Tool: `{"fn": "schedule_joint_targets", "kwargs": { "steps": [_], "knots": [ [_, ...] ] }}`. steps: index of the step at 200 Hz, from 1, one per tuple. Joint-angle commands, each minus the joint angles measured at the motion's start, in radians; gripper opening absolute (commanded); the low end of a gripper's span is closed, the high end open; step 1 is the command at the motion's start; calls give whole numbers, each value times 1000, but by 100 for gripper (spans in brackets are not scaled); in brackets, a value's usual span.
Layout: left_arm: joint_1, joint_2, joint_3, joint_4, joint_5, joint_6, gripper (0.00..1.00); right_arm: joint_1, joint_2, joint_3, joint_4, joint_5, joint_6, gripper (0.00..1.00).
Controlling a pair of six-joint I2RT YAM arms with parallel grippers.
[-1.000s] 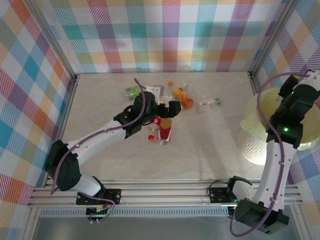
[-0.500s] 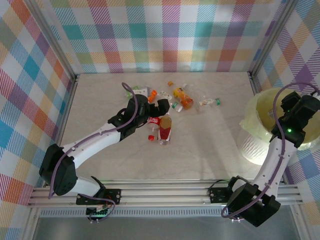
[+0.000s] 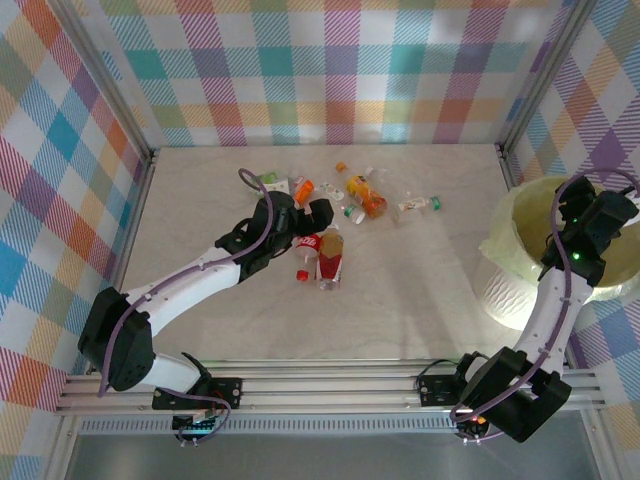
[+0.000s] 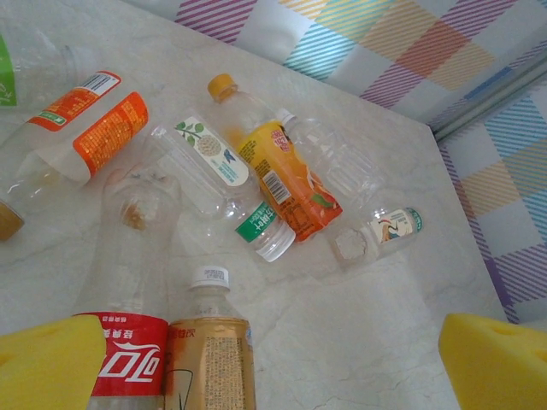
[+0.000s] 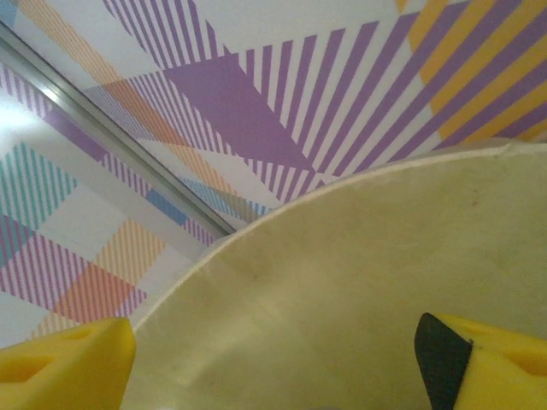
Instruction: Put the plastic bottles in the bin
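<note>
The bin (image 3: 520, 220) stands at the right edge of the table (image 3: 420, 300). The right gripper (image 5: 273, 367) hangs over the bin's interior, jaws apart, nothing between them. The left gripper (image 4: 282, 367) hangs, jaws spread wide and empty, above the plastic bottles (image 4: 286, 184), clustered at the table's far centre.

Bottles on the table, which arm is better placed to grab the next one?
Left. The left gripper hangs open over the bottles, by the red-labelled cola bottle; the right gripper is over the bin.
</note>
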State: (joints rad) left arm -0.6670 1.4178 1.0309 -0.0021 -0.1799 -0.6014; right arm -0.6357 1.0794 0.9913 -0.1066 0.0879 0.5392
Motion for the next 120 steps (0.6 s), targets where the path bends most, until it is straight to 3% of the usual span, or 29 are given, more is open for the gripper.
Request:
{"fn": "schedule_joint_targets", "kwargs": {
  "steps": [1,35,59,120],
  "knots": [
    [10,-12,-7,-13,-21,-22,100,-8,-8,31,-37,55,-11,89],
    [12,-15,-15,-40,-52,-52,100,-2,-34,55,-81,65,-21,100],
    [16,-17,-21,-95,-100,-98,100,30,-61,81,-110,56,-59,100],
    [21,0,-43,-202,-104,-170,100,251,-90,181,-159,65,-155,100]
  ]
}}
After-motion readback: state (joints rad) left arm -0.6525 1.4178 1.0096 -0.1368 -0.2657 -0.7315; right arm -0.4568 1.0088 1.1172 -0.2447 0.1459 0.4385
